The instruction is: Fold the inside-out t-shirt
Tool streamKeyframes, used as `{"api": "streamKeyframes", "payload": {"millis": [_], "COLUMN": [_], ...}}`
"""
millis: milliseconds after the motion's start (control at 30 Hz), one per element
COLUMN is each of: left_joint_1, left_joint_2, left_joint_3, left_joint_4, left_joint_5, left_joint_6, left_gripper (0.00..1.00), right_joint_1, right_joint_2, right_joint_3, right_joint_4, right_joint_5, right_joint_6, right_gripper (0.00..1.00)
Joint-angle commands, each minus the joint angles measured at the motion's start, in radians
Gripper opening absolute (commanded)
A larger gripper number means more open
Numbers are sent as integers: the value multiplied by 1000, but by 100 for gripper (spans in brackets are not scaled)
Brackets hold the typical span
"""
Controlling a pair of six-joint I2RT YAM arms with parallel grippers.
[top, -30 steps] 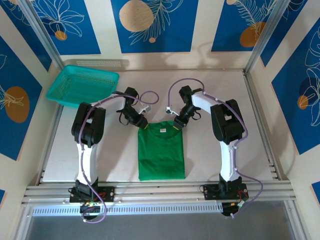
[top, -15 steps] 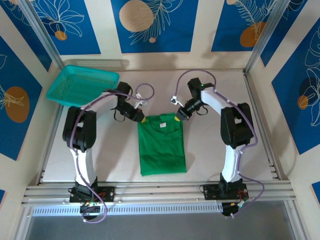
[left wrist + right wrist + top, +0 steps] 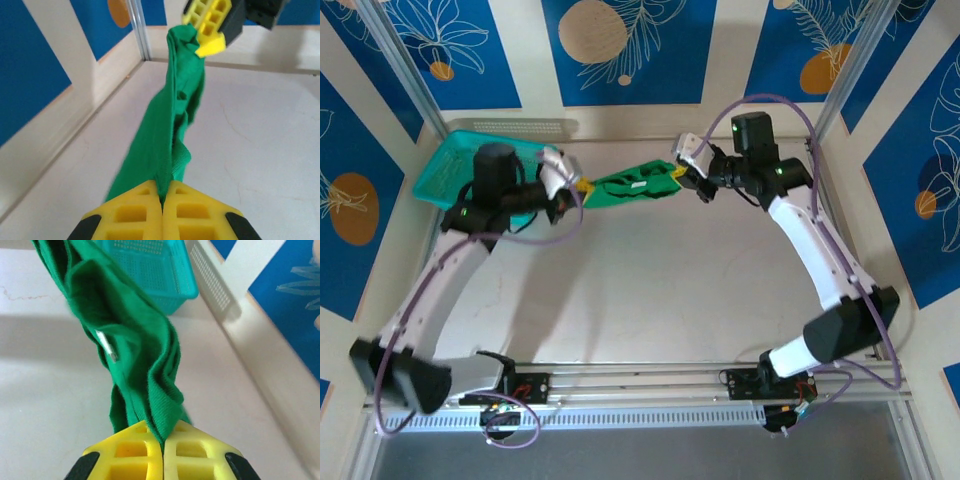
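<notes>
Two end effectors hold the inside-out t-shirt (image 3: 632, 186) hanging from its shoulders, stretched between them. Its top edge runs straight from one to the other, clear of the bench (image 3: 650, 290). The left end effector (image 3: 582, 187) is fully closed on one shoulder. The right end effector (image 3: 678, 177) is fully closed on the opposite shoulder. A teal basket (image 3: 445, 170) lies beyond the left end effector.

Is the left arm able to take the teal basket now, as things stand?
Probably not: the left pincer is shut on the green t-shirt, stretched to the right pincer. The basket itself lies close beside it.
</notes>
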State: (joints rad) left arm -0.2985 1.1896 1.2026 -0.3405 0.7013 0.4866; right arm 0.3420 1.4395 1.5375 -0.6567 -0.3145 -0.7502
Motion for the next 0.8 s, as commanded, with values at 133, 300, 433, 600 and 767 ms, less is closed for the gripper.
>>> {"api": "streamKeyframes", "payload": {"millis": [133,300,433,600,767], "left_joint_1": [-130,-306,-375,-378,-361], "left_joint_2": [-150,-272,-316,-354,-305], "left_joint_3": [-497,-738,-752,-731,-600], "left_joint_4": [230,412,353,307,239], "left_joint_5": [-106,-162,-161,-223,-255], "left_joint_6": [61,-121,-234,-459,-419], "left_gripper": [0,0,0,0,0], "right_joint_1": [100,189,257,271,183], "right_joint_2": [-93,-140,-165,-210,-218], "right_joint_3": [-411,-558,-518,-465,-425], "right_joint_4": [-13,-115,-303,-431,-345], "right_joint_5": [256,355,402,372,265], "right_joint_6": [-26,89,206,246,248], "right_gripper": [0,0,0,0,0]}}
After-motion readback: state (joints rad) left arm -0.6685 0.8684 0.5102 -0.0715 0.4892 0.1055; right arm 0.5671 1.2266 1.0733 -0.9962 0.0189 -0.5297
